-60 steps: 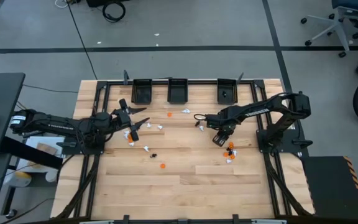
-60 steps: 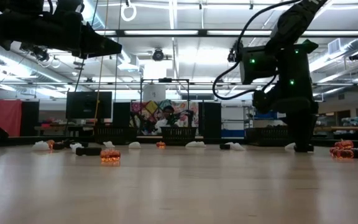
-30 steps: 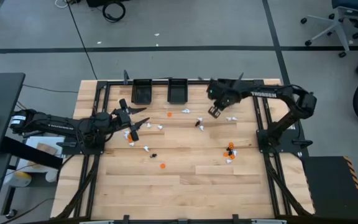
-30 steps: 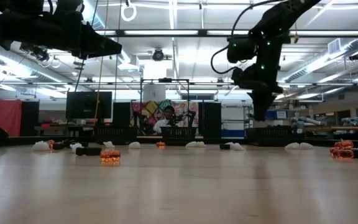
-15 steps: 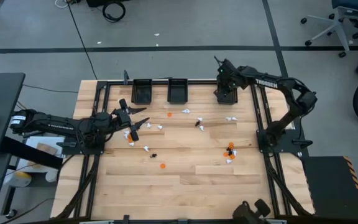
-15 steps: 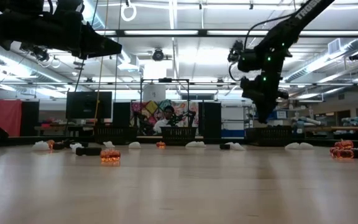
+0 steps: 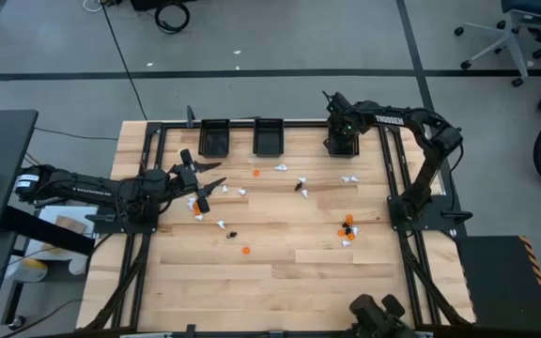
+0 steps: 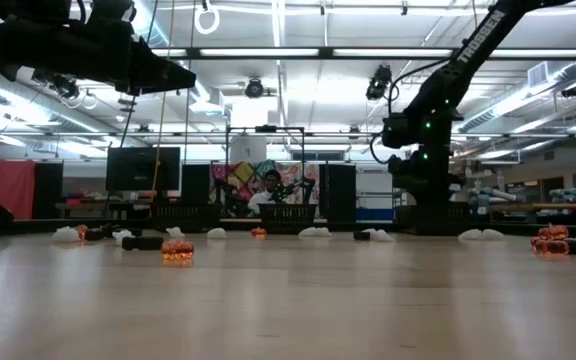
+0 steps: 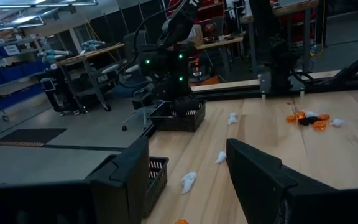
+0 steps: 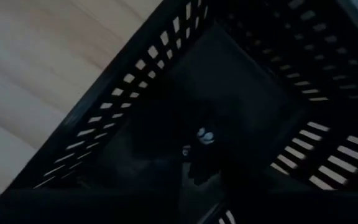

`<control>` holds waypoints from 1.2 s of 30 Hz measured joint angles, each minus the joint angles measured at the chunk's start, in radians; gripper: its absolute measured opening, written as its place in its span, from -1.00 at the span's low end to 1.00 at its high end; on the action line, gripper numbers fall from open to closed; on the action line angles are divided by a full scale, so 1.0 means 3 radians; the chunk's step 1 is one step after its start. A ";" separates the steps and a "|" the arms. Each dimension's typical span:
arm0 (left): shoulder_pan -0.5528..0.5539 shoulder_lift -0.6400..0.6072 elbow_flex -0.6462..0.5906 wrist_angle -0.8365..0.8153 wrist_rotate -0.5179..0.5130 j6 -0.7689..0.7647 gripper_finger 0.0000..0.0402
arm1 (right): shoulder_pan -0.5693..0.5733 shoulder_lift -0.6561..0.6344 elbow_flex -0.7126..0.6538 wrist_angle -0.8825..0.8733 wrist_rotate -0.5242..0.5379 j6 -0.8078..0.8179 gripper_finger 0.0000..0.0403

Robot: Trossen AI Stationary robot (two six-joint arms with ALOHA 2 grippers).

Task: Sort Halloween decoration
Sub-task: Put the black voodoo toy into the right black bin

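Observation:
Halloween decoration lies scattered over the wooden table: white pieces [image 7: 278,167], orange ones [image 7: 245,250], black ones [image 7: 301,186], and a mixed cluster [image 7: 347,225] near the right. My right gripper [image 7: 343,139] points down into the right-hand black bin [image 7: 353,126] at the far edge. Its wrist view looks into that bin [image 10: 135,106], where a small black trinket with white eyes [image 10: 202,135] shows; whether it rests on the bin's floor I cannot tell. My left gripper [image 7: 216,181] [image 9: 191,186] hangs level over the left of the table, open and empty.
Two more black bins [image 7: 214,138] [image 7: 269,138] stand along the far edge, left of the one in use. A black metal frame [image 7: 394,178] runs round the table. In the low view an orange piece [image 8: 177,251] lies nearest, and a person sits far behind.
My right gripper has swung from above the middle of the table toward the far edge, over the right-hand bin, and has sunk toward it. The trinkets on the table lie as before.

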 joint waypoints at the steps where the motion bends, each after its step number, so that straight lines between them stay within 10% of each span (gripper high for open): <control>1: 0.0000 0.0000 0.0001 0.0000 -0.0001 0.0005 -0.03 | -0.0001 -0.0004 0.0000 -0.0009 -0.0023 -0.0001 -0.34; 15: 0.0000 0.0000 0.0001 0.0004 -0.0001 0.0004 -0.03 | 0.0206 -0.0582 0.0000 -0.0227 0.0043 0.0046 -0.13; 36: 0.0000 0.0001 0.0000 0.0060 -0.0001 0.0015 -0.03 | 0.1971 -0.0261 0.0004 0.0283 0.0082 0.0411 -0.13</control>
